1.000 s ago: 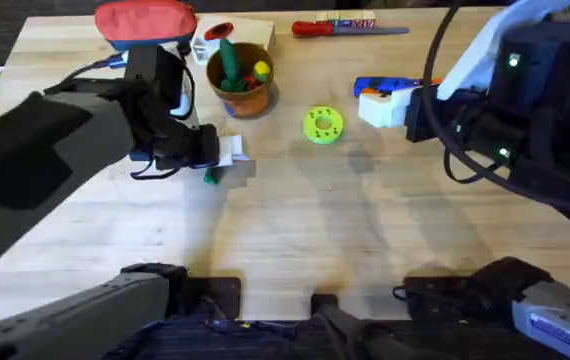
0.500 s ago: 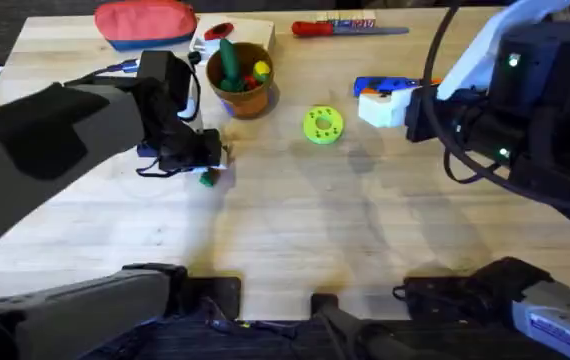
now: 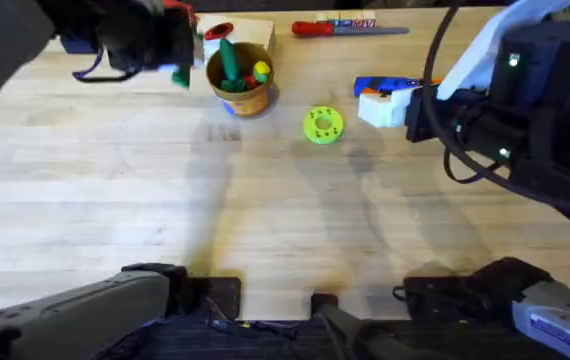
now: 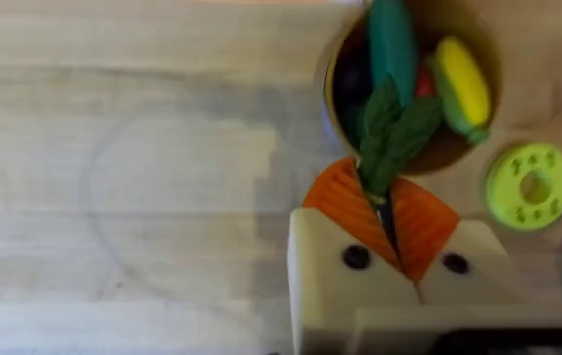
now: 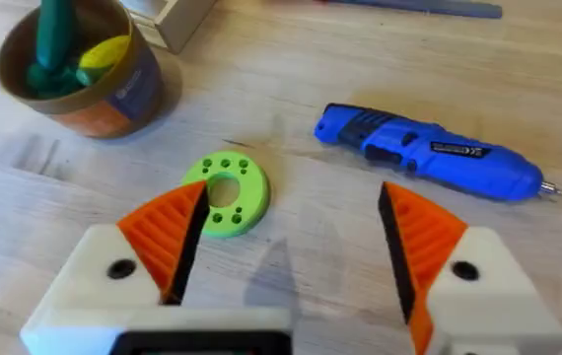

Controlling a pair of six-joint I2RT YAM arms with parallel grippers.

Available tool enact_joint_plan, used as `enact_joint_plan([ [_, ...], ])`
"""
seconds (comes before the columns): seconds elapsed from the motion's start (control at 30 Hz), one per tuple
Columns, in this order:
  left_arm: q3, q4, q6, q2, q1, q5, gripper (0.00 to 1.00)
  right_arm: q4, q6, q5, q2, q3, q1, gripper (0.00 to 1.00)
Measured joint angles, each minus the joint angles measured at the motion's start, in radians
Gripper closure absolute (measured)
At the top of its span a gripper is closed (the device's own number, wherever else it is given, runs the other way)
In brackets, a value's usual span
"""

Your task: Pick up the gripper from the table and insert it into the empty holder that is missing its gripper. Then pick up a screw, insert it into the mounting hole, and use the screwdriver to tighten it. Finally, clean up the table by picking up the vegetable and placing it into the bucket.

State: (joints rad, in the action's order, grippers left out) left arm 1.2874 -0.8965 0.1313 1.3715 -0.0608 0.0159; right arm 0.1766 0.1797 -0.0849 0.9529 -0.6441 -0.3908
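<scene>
Vegetable (image 4: 391, 133), slim, green, leafy, pinched in left pincer (image 4: 387, 219).

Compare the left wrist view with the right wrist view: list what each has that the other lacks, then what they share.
Left wrist only: the left tool shut on the vegetable, its leafy end hanging by the bucket's rim.
Right wrist only: the right tool open and holding nothing, the blue screwdriver lying on the table, and a box corner.
Both: the bucket with toy produce inside, the green disc, and the wooden table.
</scene>
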Motion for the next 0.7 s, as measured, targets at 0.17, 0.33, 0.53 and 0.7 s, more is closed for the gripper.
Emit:
enact_joint_plan([
  [0.17, 0.003, 0.161, 0.104, 0.024, -0.024, 0.048, 0.986, 0.000, 0.000, 0.000, 0.000, 0.000, 0.000, 0.008],
  [0.33, 0.003, 0.270, 0.141, 0.124, -0.076, 0.071, 0.987, 0.000, 0.000, 0.000, 0.000, 0.000, 0.000, 0.010],
  [0.53, 0.002, 0.355, 0.153, 0.256, -0.124, 0.093, 0.987, 0.004, 0.000, 0.000, 0.000, 0.000, 0.000, 0.007],
  [0.7, 0.001, 0.356, 0.151, 0.317, -0.134, 0.098, 0.906, 0.004, 0.000, 0.000, 0.000, 0.000, 0.000, 0.009],
])
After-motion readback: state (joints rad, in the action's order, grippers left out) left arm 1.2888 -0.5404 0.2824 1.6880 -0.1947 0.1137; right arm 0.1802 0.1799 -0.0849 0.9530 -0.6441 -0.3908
